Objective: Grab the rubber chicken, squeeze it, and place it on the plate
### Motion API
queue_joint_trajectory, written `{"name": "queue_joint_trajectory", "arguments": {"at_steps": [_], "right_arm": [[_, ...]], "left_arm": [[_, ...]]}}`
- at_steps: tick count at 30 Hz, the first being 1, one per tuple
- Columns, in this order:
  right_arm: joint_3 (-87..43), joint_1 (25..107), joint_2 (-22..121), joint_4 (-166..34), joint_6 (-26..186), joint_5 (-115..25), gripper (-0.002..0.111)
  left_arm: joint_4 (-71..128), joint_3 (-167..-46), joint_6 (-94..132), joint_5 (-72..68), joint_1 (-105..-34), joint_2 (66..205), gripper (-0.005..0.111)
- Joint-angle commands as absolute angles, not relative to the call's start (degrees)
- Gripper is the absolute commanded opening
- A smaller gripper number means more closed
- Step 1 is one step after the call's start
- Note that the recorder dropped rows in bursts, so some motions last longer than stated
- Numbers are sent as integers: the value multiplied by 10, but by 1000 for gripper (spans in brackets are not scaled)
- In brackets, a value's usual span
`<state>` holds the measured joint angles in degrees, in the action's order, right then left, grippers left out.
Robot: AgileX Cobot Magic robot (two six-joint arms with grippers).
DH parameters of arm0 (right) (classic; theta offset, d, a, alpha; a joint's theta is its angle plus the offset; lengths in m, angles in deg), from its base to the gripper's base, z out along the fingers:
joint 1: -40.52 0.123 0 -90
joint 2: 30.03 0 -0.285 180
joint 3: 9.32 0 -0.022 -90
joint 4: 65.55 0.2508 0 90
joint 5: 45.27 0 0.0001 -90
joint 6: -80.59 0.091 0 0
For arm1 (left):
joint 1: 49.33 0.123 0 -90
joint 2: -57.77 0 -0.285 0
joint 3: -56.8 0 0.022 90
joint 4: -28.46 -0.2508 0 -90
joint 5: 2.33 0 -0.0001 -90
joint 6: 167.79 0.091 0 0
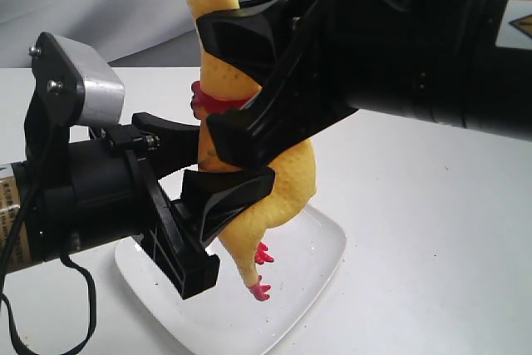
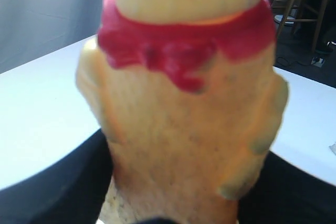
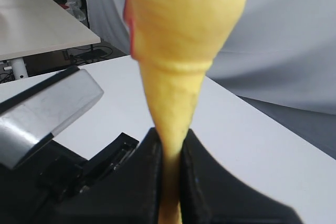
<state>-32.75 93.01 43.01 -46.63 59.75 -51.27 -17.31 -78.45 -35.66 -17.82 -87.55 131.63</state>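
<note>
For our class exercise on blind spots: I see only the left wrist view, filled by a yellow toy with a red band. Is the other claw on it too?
Observer: Yes, the right claw is clamped on the toy chicken.
Operator: Where is the plate?
Observer: Below it; the red feet hang over the plate.
Operator: How is the toy oriented?
Observer: Upright, feet lowest.
</note>
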Motion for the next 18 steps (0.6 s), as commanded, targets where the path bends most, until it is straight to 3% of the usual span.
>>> {"name": "queue_joint_trajectory", "arguments": {"at_steps": [1, 8, 10, 12, 16, 18], "right_arm": [[-327, 931, 428, -466, 601, -497, 0], [-327, 931, 428, -466, 601, -497, 0], [-327, 931, 428, -466, 601, -497, 0], [-327, 931, 428, -466, 601, -497, 0], [-327, 931, 428, -465, 601, -497, 0], [-327, 931, 428, -459, 601, -497, 0]], "left_arm": [[-175, -782, -357, -184, -876, 1316, 2], [-175, -782, -357, -184, -876, 1316, 2], [-175, -782, -357, -184, -876, 1316, 9], [-175, -782, -357, -184, -876, 1316, 23], [-175, -782, -357, -184, -876, 1316, 74], [-175, -782, -357, -184, -876, 1316, 94]]}}
